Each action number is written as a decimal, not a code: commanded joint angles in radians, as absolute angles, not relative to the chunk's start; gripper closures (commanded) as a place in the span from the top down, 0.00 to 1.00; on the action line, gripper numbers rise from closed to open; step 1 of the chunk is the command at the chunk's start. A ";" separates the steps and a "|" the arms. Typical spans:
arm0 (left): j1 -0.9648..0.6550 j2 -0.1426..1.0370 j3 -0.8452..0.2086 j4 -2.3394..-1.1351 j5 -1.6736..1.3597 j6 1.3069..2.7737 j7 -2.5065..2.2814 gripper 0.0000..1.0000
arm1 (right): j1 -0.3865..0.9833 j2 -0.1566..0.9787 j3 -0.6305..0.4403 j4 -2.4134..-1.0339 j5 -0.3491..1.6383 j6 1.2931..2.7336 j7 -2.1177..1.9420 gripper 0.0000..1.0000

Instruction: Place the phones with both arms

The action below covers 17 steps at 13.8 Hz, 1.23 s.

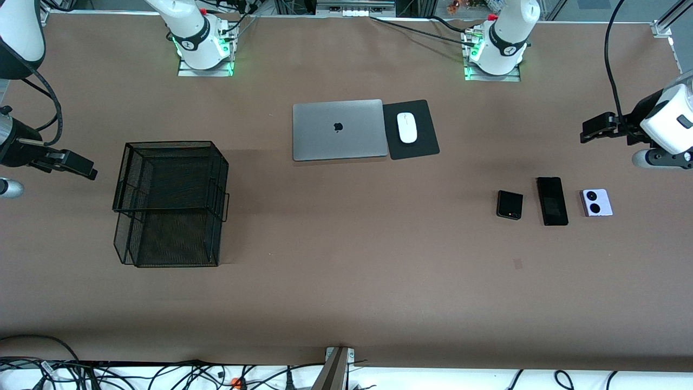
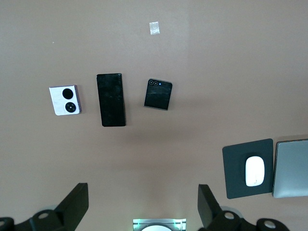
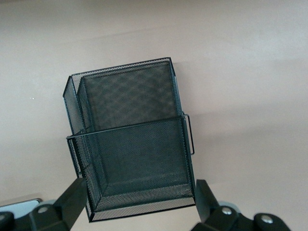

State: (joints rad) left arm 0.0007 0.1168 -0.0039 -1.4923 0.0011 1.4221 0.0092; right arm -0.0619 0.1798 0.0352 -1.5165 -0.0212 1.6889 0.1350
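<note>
Front view: mesh basket (image 1: pixel 168 203) holds nothing; left gripper (image 2: pixel 142 204), right gripper (image 3: pixel 139 204) wide open, empty.

I see a brown matte surface (image 1: pixel 346 292) under even light. Loose black cables (image 1: pixel 162 376) lie along its 6 o'clock edge, and more cables (image 1: pixel 411 30) run at 12 o'clock.

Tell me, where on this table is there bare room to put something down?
Bare table runs between the mesh basket and the black flip phone, nearer the camera than the laptop. It is crowded where that phone, the slab phone and the lilac flip phone lie in a row.
</note>
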 commanded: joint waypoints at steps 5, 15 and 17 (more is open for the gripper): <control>0.005 0.115 -0.006 -1.483 0.025 1.410 0.017 1.00 | -0.074 0.166 0.040 -1.528 -0.015 1.681 0.124 1.00; 0.005 0.115 0.000 -1.483 0.025 1.410 0.018 1.00 | -0.071 0.178 0.041 -1.529 -0.015 1.661 0.123 1.00; 0.005 0.115 -0.002 -1.485 0.025 1.410 0.018 1.00 | -0.072 0.178 0.041 -1.529 -0.015 1.661 0.117 1.00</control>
